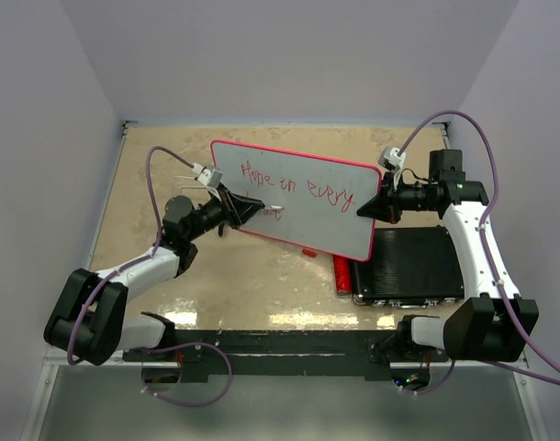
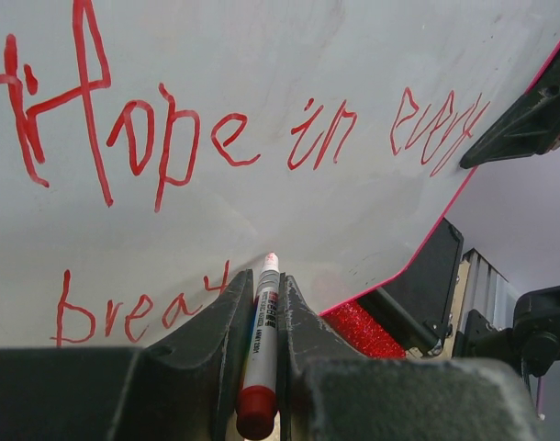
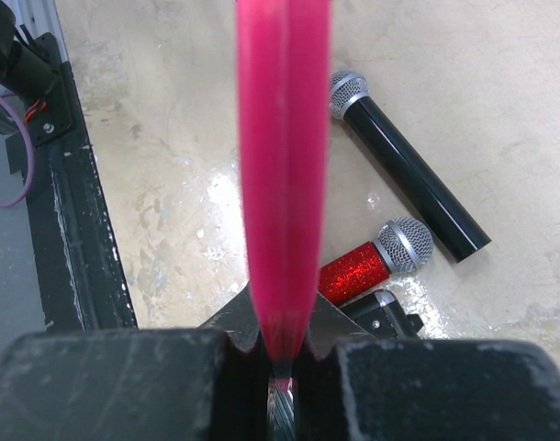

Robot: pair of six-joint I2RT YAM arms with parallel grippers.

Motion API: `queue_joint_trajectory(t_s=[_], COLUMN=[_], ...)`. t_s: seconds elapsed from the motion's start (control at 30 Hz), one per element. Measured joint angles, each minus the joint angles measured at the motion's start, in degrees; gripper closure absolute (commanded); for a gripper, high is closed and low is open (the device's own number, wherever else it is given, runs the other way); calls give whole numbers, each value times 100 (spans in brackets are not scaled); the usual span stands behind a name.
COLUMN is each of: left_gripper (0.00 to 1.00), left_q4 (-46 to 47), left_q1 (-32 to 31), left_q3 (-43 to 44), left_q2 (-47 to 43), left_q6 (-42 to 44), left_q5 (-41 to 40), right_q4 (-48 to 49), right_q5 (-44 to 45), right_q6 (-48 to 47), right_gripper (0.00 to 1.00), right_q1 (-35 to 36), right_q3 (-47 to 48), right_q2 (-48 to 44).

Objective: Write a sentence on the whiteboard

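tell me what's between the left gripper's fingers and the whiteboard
A white marker with a red end, clamped in the left gripper, its tip at the whiteboard where the sentence breaks off. The left wrist view shows it.

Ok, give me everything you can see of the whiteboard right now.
The whiteboard is a flat, glossy white rectangle with a thin red frame and rounded corners. It is held tilted, its right edge clamped in the right tool. The red sentence on it reads "Hope in every", with "breat" begun on a second line. The tip of the marker in the left tool appears to touch the face just after those letters. Its lower right corner overlaps the black case in the top view.
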Motion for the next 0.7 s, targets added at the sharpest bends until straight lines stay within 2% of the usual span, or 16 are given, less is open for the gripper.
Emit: queue_joint_trajectory(t_s=[0.7], left_gripper=[100], left_q4=[-46], left_q1=[0], left_q3=[90], left_q2=[216], left_q6=[48], left_q5=[-9], right_q4=[4], right_q5=[-13], right_q6=[2], right_gripper=[100], right_q1=[0], right_q3=[-24], right_q2=[0])
